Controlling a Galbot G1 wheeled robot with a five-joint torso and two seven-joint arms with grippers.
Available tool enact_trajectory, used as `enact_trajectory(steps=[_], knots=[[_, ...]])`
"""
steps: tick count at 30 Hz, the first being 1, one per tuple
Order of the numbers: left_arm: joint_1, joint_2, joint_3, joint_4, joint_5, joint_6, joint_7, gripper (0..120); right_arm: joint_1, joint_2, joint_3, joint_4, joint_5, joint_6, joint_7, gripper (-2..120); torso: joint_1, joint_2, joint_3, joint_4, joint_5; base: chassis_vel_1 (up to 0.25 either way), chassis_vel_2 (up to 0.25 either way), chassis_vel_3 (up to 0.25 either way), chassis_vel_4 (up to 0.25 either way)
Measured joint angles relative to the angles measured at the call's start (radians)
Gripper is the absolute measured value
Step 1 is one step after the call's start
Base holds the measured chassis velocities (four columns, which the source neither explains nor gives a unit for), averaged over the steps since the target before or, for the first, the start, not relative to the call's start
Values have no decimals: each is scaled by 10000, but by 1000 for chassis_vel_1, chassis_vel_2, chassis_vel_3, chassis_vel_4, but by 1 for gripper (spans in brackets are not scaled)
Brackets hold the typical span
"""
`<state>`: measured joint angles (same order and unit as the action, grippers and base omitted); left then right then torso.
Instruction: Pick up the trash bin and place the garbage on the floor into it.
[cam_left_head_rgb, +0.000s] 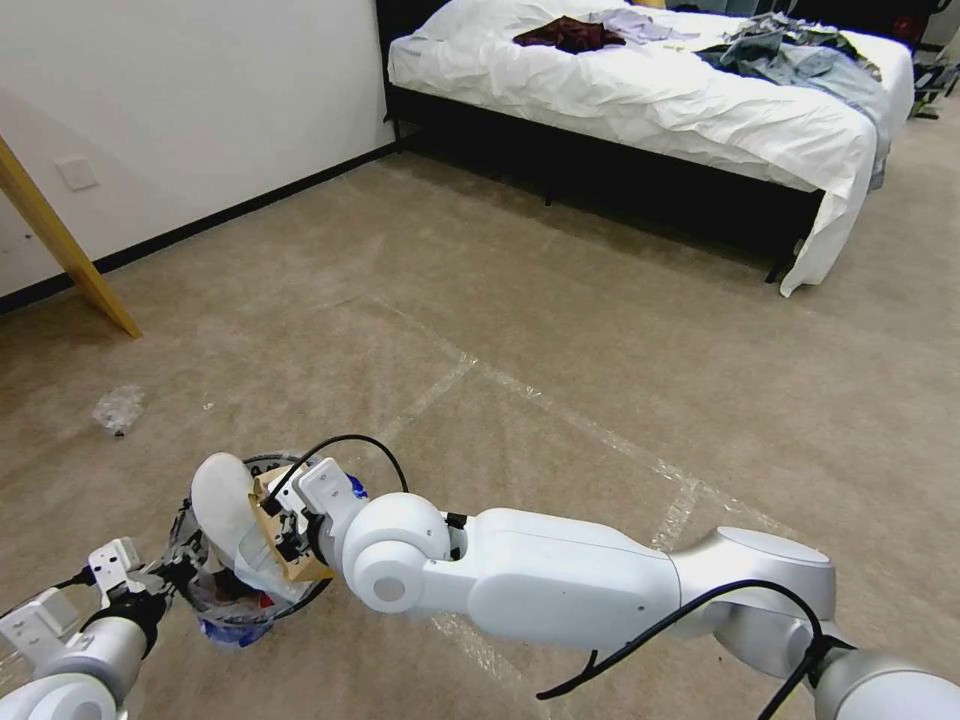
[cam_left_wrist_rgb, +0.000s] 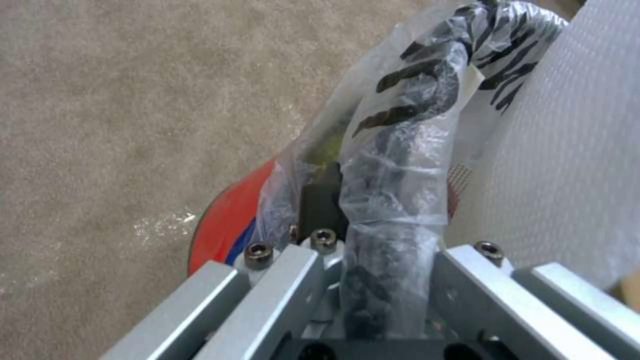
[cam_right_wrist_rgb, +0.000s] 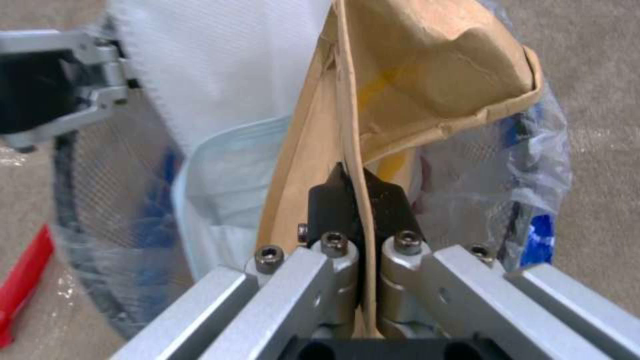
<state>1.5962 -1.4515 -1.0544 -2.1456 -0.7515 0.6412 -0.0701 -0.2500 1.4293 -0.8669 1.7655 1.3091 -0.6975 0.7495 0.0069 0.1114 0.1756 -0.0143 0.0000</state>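
1. Left end effector (cam_left_head_rgb: 175, 572) is clamped on the bagged rim of the trash bin (cam_left_head_rgb: 235, 600), holding it beside the right end effector.
2. Right end effector (cam_right_wrist_rgb: 353, 192) is pinched together on a brown cardboard scrap (cam_right_wrist_rgb: 427, 75), positioned over the bin opening against a white slipper sole (cam_left_head_rgb: 225, 500).
3. Step in hand: depositing the cardboard.
4. Next move calls for release inside the rim; a clear plastic scrap (cam_left_head_rgb: 118, 408) lies on the floor well beyond.
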Motion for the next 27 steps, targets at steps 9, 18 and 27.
enact_trajectory(steps=[9, 18, 27], knots=[[14, -51, 49, 19, 53, -6, 45, 1, 129, 188, -181, -324, 82, -109, 110, 0, 0, 0, 0, 0, 0, 0, 0, 0, 0], [2, -55, 80, 38, 96, -21, 62, 1, 282, 448, -269, -440, 255, -253, 354, 0, 0, 1, 0, 0, 1, 0, 0, 0, 0], [-13, -50, 76, 80, 102, -31, 77, 1, 458, 666, -299, -550, 368, -372, 515, 0, 0, 0, 0, 1, 0, 0, 0, 0, 0]])
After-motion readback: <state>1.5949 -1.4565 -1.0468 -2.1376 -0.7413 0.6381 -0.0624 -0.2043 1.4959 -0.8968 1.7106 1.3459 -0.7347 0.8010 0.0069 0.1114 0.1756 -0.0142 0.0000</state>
